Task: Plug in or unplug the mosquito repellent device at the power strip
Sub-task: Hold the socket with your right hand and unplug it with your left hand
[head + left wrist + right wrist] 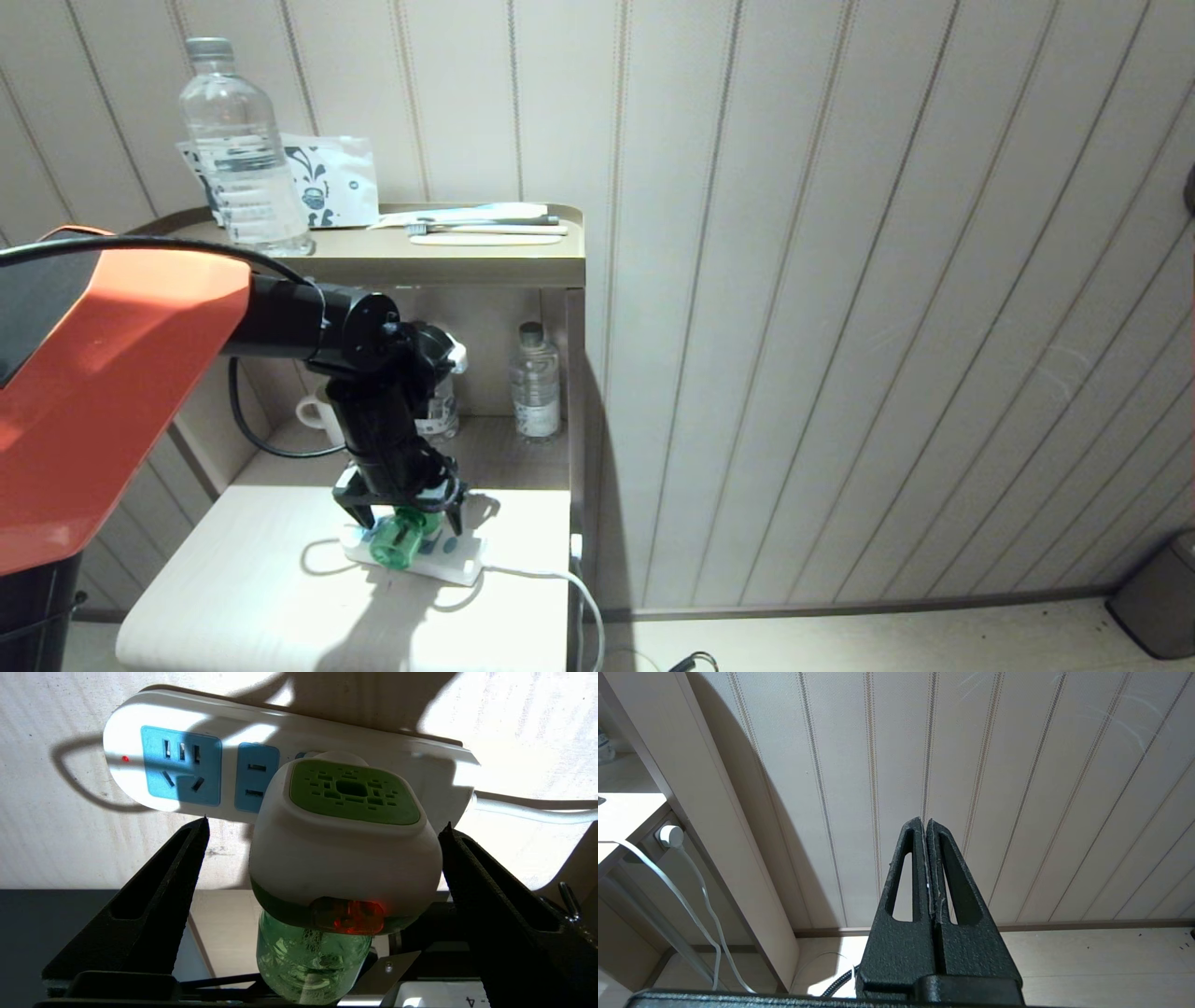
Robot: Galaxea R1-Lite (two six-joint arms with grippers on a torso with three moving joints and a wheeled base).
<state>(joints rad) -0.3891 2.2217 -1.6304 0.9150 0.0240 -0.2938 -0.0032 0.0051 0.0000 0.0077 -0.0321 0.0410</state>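
Fingers of left gripper (322, 828) spread wide, straddling mosquito repellent device (343, 844) plugged into power strip (187, 772) on bench (243, 579); center, clamp white head squarely, pull straight out.

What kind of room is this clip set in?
Probably a hotel or guest room: a bedside shelf unit carries a water bottle, a wrapped toothbrush kit and a mug, against panelled walls.

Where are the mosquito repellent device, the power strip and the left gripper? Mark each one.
mosquito repellent device (345, 858), left wrist view, on its white rounded head.
power strip (126, 742), left wrist view, on bare white casing near the red light.
left gripper (400, 513), head view, midway between its open fingertips, either side of the device.
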